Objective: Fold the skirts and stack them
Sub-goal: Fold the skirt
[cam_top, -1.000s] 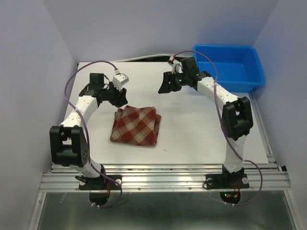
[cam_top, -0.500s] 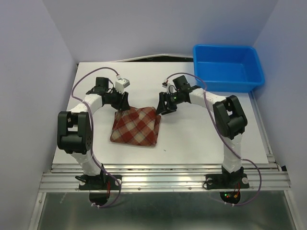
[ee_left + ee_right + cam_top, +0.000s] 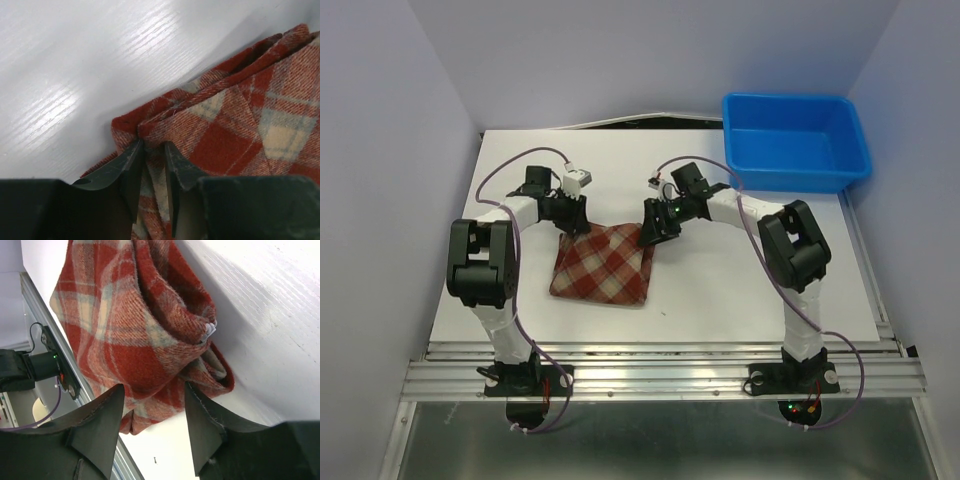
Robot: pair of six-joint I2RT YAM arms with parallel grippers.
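Reaching in low from 9 o'clock, the left gripper (image 3: 567, 216) sits at the 11 o'clock corner of the plaid skirt (image 3: 602, 262). In the left wrist view its two dark fingers (image 3: 131, 162) are drawn nearly together. A ridge of the layered cloth is pinched between them, right at the corner where the folded edges meet. The left arm's upper link stands upright near the table's 9 o'clock edge, with a purple cable looping over it.

The skirt lies on the white table (image 3: 740, 290), toward 8 o'clock of the table's centre. It is folded into a rough square several layers thick, and its wider edge faces the arm bases at 6 o'clock.

At the skirt's 1 o'clock corner is the right gripper (image 3: 652, 231), its arm bent in from 3 o'clock. In the right wrist view its fingers (image 3: 102, 420) stand wide apart, one on either side of the bundled corner. Whether either one touches the cloth cannot be told. A small white label (image 3: 211, 330) pokes out of the folds at that corner.

Well apart from the skirt, the blue bin (image 3: 790, 135) rests at about 2 o'clock, at the table's far right corner.
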